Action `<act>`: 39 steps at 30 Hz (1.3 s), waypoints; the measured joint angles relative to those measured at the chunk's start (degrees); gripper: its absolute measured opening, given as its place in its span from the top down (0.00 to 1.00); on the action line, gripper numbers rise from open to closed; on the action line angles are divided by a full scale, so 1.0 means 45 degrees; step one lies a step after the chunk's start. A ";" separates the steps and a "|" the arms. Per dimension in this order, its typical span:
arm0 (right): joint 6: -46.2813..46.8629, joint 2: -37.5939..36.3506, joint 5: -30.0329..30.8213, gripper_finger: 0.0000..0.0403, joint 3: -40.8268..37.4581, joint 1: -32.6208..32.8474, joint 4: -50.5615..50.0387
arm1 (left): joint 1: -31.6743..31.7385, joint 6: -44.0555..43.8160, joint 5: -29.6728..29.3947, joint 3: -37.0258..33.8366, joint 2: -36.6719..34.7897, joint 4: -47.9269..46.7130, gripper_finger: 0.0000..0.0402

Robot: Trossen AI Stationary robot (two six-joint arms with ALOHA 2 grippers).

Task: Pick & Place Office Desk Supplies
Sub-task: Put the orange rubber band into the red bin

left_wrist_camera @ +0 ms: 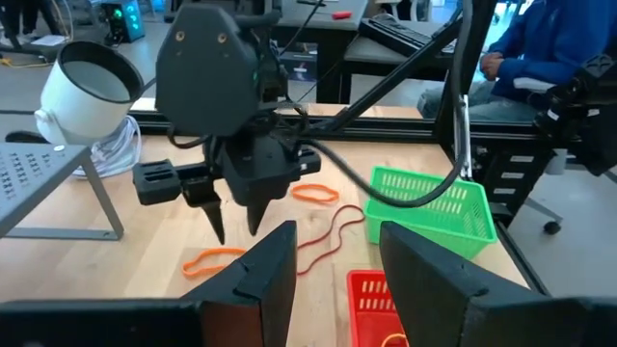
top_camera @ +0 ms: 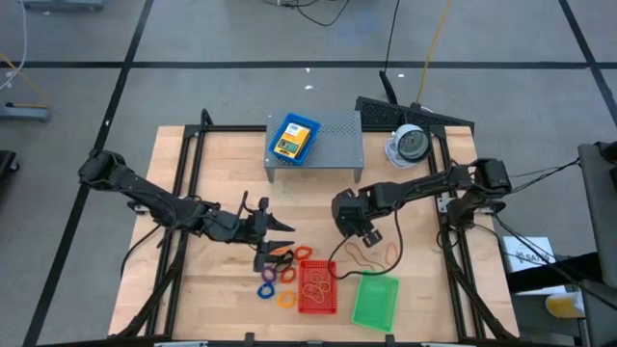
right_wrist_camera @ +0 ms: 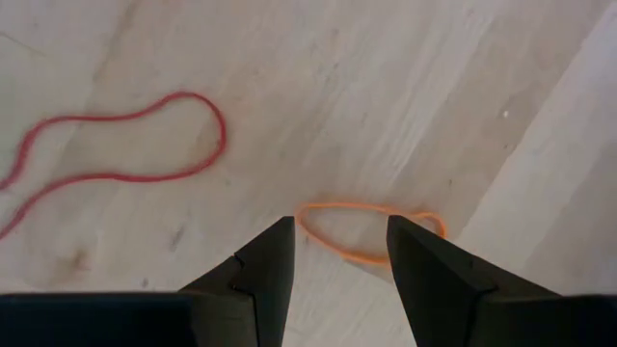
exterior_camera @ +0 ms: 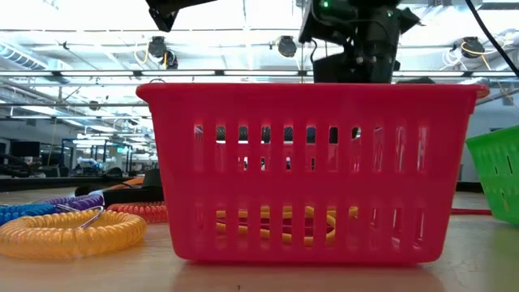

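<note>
Above the desk [top_camera: 222,164], the right gripper [right_wrist_camera: 335,253] hangs open over an orange rubber band [right_wrist_camera: 371,231]; lower straight, pinch one strand, lift slowly; left gripper [top_camera: 280,229] waits open

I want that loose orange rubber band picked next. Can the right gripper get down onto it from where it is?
Probably yes. The right gripper is open, pointing down right over the orange rubber band, which lies flat on bare wood. Nothing sits between them; the red rubber band lies apart, off to one side.
</note>
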 joint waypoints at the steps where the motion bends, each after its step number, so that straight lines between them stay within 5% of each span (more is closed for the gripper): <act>1: -0.0002 0.0000 0.0024 0.62 -0.0119 -0.0020 0.0109 | 0.0000 -0.0013 0.0000 0.0000 0.0000 0.0000 0.61; 33: -0.0158 -0.0049 -0.0034 0.62 -0.2941 -0.0011 0.3360 | 0.0087 -0.0209 -0.0034 0.0000 0.0005 0.0457 0.61; 39: 0.0001 -0.0034 -0.1097 0.62 -0.2951 -0.0052 0.3287 | 0.0087 -0.0209 -0.0039 0.0000 0.0006 0.0455 0.61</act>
